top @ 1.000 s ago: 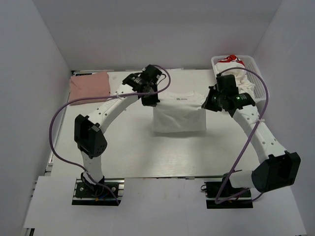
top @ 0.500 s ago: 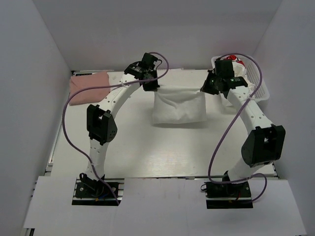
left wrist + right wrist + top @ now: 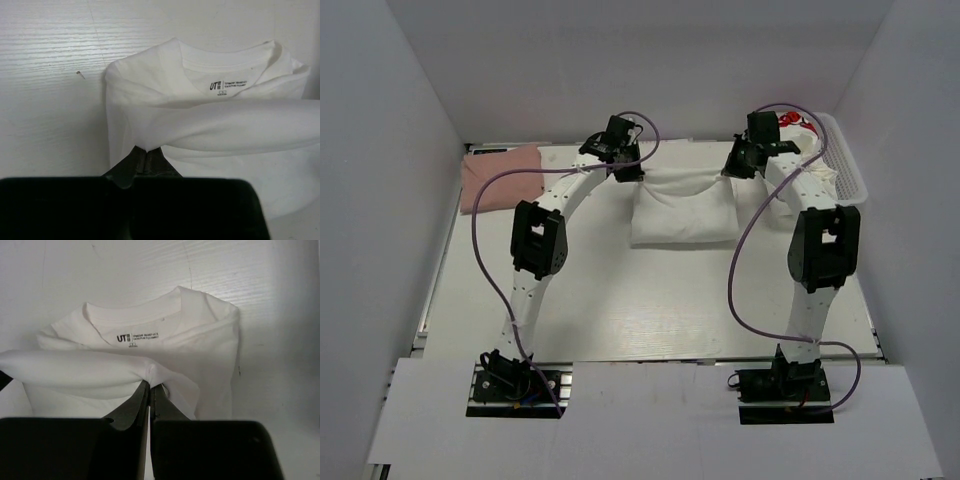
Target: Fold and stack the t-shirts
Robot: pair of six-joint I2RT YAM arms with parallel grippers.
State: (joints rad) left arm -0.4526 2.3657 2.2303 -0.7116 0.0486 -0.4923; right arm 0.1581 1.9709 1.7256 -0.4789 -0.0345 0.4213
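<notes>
Centre t-shirt [image 3: 682, 212]: plain white, with black lettering on the neck label [image 3: 227, 85]. Folded t-shirt [image 3: 500, 176]: dusty pink, no print. Basket [image 3: 852, 172]: white mesh. T-shirt in basket [image 3: 788, 122]: red marks visible. Cables [image 3: 473, 235]: purple. Table [image 3: 620, 300]: white.

Enclosed on three sides by plain, pale panels: back wall [image 3: 650, 60], left wall [image 3: 370, 200], right wall [image 3: 920, 150]. White matt surface [image 3: 620, 310], finely ribbed in close parallel lines as seen from the wrist views. One small dark fleck [image 3: 79, 74] noted on it. Edged along the near side by a narrow metal frame [image 3: 650, 363], then a white sheet [image 3: 650, 425]. Lit evenly and diffusely from above, with soft shadows only.
</notes>
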